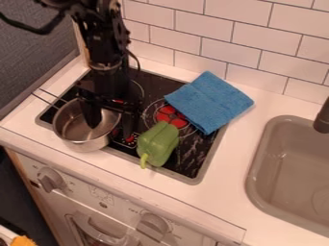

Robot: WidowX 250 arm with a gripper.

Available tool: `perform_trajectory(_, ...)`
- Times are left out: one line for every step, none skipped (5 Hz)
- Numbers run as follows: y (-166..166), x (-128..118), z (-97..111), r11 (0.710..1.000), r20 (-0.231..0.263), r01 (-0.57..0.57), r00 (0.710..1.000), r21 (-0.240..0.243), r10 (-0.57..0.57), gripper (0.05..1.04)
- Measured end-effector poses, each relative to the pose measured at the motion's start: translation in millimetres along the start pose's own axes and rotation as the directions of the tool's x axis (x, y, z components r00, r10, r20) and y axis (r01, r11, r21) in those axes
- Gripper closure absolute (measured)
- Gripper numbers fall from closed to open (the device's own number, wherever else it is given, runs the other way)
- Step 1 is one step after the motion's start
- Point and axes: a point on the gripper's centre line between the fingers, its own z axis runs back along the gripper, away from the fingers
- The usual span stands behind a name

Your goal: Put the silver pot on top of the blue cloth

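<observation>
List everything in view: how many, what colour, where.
Pot: one, silver, at the stove's front left
Cloth: one, blue, over the stove's back right corner
Pepper: one, green, at the stove's front, right of the pot
Stove top: one, black with red markings, set in the counter
Counter: one, white, around stove and sink
Sink: one, grey-beige, at right
Faucet: one, dark, right edge
Knobs: two, greyish, on the front panel
Wall tiles: many, white, behind
Orange item: one, bottom left corner
Gripper: one, black, fingers apart at the pot's right rim

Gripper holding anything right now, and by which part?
Nothing held: the black two-finger gripper is open, one finger over the inside of the silver metal pot, the other past its rim.
</observation>
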Motion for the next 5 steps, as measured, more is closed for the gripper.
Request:
perform_trajectory(-2.0, 1.3, -10.1, 1.000, -0.016, -0.012, 1.000, -0.008, 0.012, 0.142)
perform_trajectory(-3.9, 3.9, -10.5, 1.000, -0.001, -0.007, 1.000, -0.018, 0.007, 0.433)
perform_trajectory(-4.1, 2.2, -11.2, 1.000, -0.004, -0.011, 1.000, -0.021, 0.011, 0.738)
perform_trajectory(-4.0, 0.8, -6.2, 1.000, 0.008, -0.005, 1.000, -0.018, 0.005, 0.939)
perform_trajectory(-4.7, -1.3, -5.1, 1.000, 0.013, -0.016, 1.000, -0.023, 0.017, 0.999)
